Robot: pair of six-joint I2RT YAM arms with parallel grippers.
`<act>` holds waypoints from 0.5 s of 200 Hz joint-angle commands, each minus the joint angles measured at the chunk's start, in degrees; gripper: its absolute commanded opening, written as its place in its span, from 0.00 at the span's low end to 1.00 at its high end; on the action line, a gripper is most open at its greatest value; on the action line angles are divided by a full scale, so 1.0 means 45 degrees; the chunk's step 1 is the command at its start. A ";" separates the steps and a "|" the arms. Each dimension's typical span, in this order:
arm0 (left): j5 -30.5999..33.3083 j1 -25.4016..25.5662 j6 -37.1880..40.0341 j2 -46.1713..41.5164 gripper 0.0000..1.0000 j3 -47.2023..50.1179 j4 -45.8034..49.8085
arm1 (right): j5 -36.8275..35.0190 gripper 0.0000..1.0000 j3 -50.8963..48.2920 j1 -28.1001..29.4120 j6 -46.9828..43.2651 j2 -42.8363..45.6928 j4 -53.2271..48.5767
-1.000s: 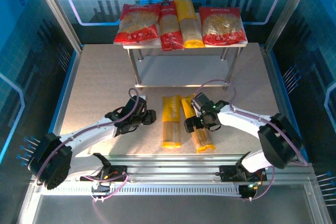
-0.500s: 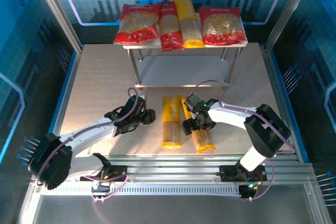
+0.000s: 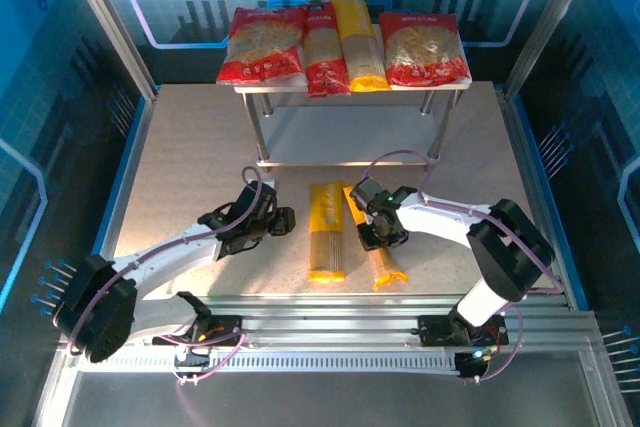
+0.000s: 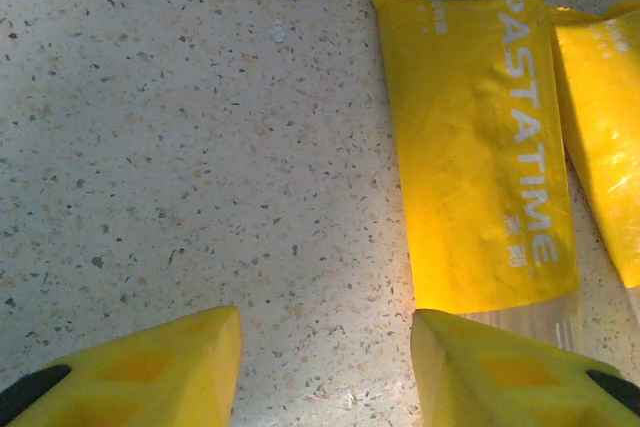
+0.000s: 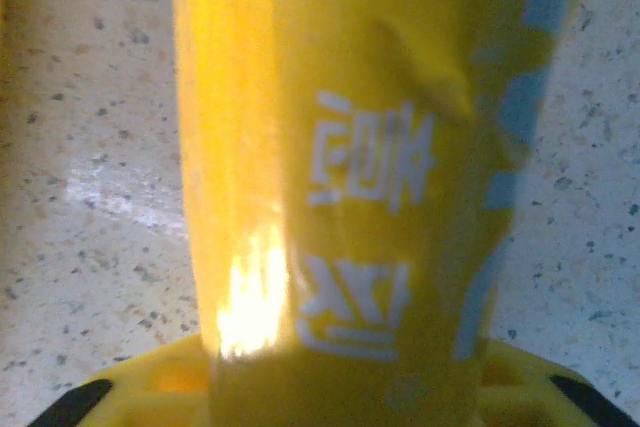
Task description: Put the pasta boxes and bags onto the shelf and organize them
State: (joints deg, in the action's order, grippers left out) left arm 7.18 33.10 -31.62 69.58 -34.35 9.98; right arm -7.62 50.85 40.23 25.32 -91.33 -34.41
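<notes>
Straddling crinkled glossy yellow pack [image 5: 340, 147], right gripper [image 3: 381, 236] closes.

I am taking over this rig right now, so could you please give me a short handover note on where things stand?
Left pincer: open, empty, low over the table beside the left spaghetti pack.
Right pincer: down on the right spaghetti pack, which runs between its jaws; whether they have closed is unclear.
Done: the shelf top board holds the left red bag, narrow red pack, shelved spaghetti pack and right red bag, side by side.
Left: both packs on the table need shelving.
</notes>
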 commanded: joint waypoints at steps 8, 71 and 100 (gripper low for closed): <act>-0.0125 -0.0110 -0.0070 -0.0276 0.49 0.0016 -0.0027 | 0.0484 0.12 -0.0167 0.0204 -0.0002 0.0384 -0.0005; -0.0150 -0.0130 0.0018 -0.0248 0.49 -0.0121 -0.0010 | -0.0311 0.00 0.0822 -0.0034 0.0276 0.2066 -0.0615; -0.0170 -0.0148 0.0090 -0.0209 0.49 -0.0216 -0.0012 | -0.0949 0.00 0.1942 -0.0579 -0.0113 0.2360 -0.1073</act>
State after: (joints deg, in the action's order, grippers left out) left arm 7.18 33.10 -31.59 69.58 -34.35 9.98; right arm -8.19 52.64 39.68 25.63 -84.05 -39.20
